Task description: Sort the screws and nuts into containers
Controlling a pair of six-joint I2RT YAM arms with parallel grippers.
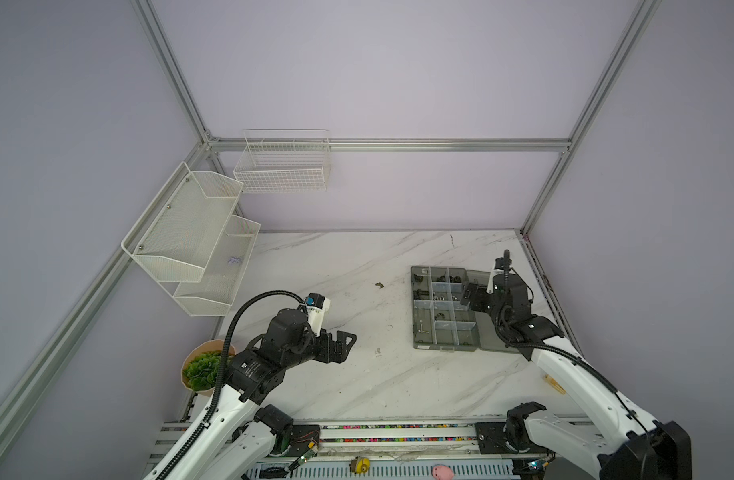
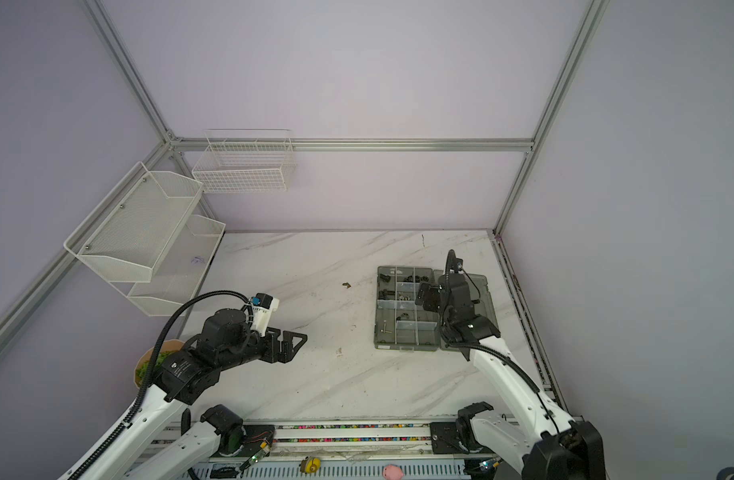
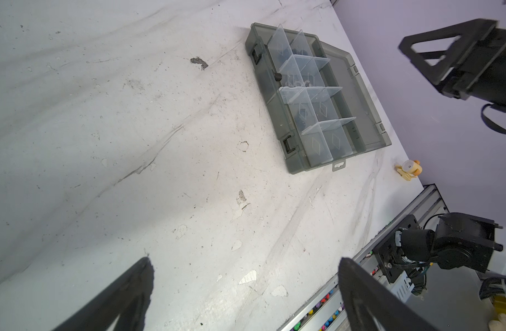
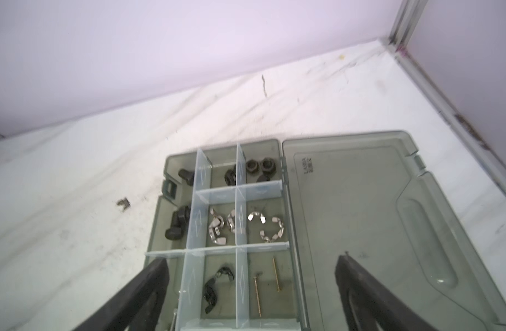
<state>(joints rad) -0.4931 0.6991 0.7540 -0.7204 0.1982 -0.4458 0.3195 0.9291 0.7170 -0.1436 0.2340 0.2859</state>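
Where the left arm rests toward the near left corner of the table (image 1: 357, 399), the left gripper (image 1: 343, 341) hangs released above bare surface, its fingers (image 3: 125, 292) spread wide in the left wrist view. A white label (image 1: 249, 368) on that arm is too small to read. Farther in, near the right edge, the organizer box (image 1: 440, 348) lies open with its lid (image 4: 360, 215) folded flat toward that edge. The right gripper (image 1: 469, 297) hangs over the box, likewise released, with its fingers (image 4: 143, 292) wide apart above the contents. Both top views show those contents only as dark specks; the right wrist view alone resolves them. Brass-coloured screws (image 4: 266, 282) and black wing nuts (image 4: 217, 283) lie nearest in adjoining compartments. Next come silver wing nuts (image 4: 217, 226) across two compartments, with black bolts (image 4: 177, 225) beside them, then black hex nuts (image 4: 257, 166) in the far row. Raised lettering (image 4: 309, 165) on the lid is blurred and unreadable. A small dark fleck (image 4: 123, 203) lies on the table off the box's left side; whether it is a part or a mark cannot be told. Only the top views show the mesh shelves (image 1: 199, 249) and wire basket (image 1: 282, 166) on the walls above the left and far edges.
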